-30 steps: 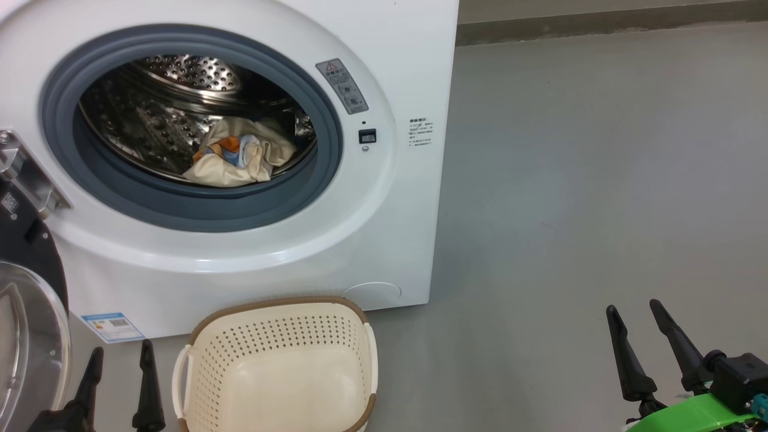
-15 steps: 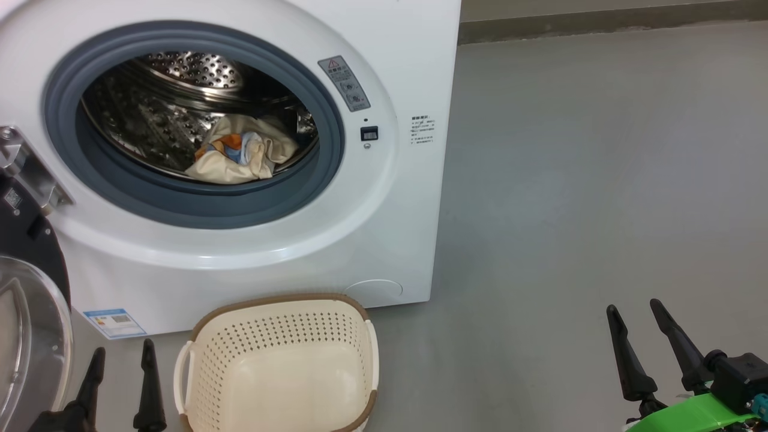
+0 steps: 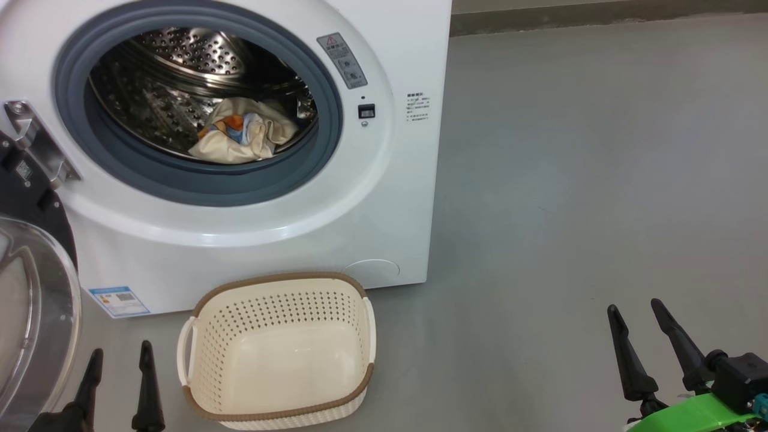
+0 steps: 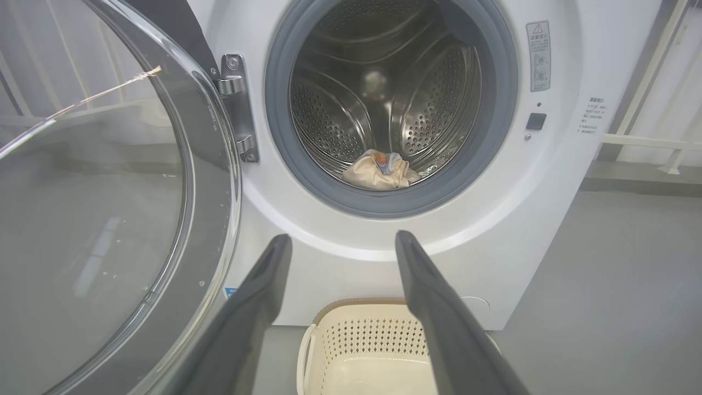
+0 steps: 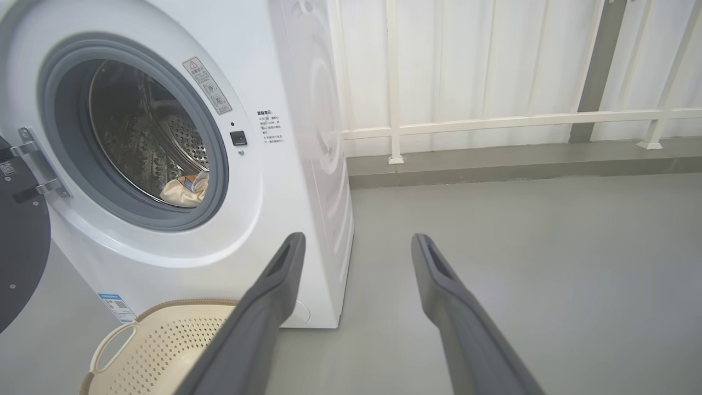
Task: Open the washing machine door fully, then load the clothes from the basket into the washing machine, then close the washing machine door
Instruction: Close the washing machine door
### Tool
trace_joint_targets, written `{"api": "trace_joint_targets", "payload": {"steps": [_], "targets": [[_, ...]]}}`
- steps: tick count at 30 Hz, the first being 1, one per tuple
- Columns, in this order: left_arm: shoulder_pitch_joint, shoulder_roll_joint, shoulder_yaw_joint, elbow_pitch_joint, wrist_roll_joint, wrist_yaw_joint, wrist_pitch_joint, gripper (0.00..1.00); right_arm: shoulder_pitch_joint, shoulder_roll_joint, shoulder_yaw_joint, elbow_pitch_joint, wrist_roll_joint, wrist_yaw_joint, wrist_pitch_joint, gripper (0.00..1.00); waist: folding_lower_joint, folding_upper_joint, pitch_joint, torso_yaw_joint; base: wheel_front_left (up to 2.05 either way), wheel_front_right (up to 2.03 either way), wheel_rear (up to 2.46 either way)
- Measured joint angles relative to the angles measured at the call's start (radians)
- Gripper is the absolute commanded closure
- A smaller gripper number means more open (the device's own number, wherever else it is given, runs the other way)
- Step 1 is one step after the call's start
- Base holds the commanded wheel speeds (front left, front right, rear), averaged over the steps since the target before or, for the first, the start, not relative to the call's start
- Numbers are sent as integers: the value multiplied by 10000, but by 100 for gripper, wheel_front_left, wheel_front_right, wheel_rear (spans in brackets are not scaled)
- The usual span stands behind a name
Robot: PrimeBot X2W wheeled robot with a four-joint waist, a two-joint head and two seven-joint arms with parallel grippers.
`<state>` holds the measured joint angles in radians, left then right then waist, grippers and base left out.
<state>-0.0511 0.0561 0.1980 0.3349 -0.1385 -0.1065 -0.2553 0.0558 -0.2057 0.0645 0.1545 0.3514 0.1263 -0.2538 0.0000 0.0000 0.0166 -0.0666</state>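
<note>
The white washing machine (image 3: 384, 198) (image 4: 554, 181) (image 5: 307, 109) stands with its door (image 3: 30, 300) (image 4: 109, 219) (image 5: 19, 258) swung open to the left. Cream clothes with blue and orange patches (image 3: 243, 135) (image 4: 380, 171) (image 5: 184, 191) lie in the steel drum. On the floor in front sits the cream basket (image 3: 276, 351) (image 4: 373, 351) (image 5: 159, 345) with nothing in it. My left gripper (image 3: 119, 357) (image 4: 340, 244) is open, low, just left of the basket. At the lower right, over bare floor, my right gripper (image 3: 635, 309) (image 5: 356, 241) is open too.
Grey floor (image 3: 600, 180) stretches right of the machine. A low kerb and white railing (image 5: 493, 120) run along the back wall. A blue label (image 3: 119, 301) is stuck at the machine's base.
I have rolled back a little, so machine and basket sit higher in view and more of the basket shows. Both grippers stay open.
</note>
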Motion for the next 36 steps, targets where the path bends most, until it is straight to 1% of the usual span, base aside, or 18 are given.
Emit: {"api": "trace_joint_targets", "payload": {"steps": [10,18,28,31,36], "targets": [[209,-44,-8,-44,0,-84,0,0,134,-31,4,-8,0,0,0,0,0,0,-39,48,-17,17,0],[221,-77,6,-238,159,-73,0,0,134,-40,19,-63,0,0,0,0,0,0,-7,263,0,0,0],[389,-119,259,-713,119,31,0,0,109,-127,349,-98,0,0,0,0,0,0,38,907,0,0,0],[400,-123,347,-811,10,35,-2,0,67,-159,502,-98,0,0,0,0,0,0,70,1207,0,0,0],[547,-150,453,-907,-102,173,-2,0,-188,-232,775,-96,0,0,0,0,1,0,144,1753,0,0,0]]}}
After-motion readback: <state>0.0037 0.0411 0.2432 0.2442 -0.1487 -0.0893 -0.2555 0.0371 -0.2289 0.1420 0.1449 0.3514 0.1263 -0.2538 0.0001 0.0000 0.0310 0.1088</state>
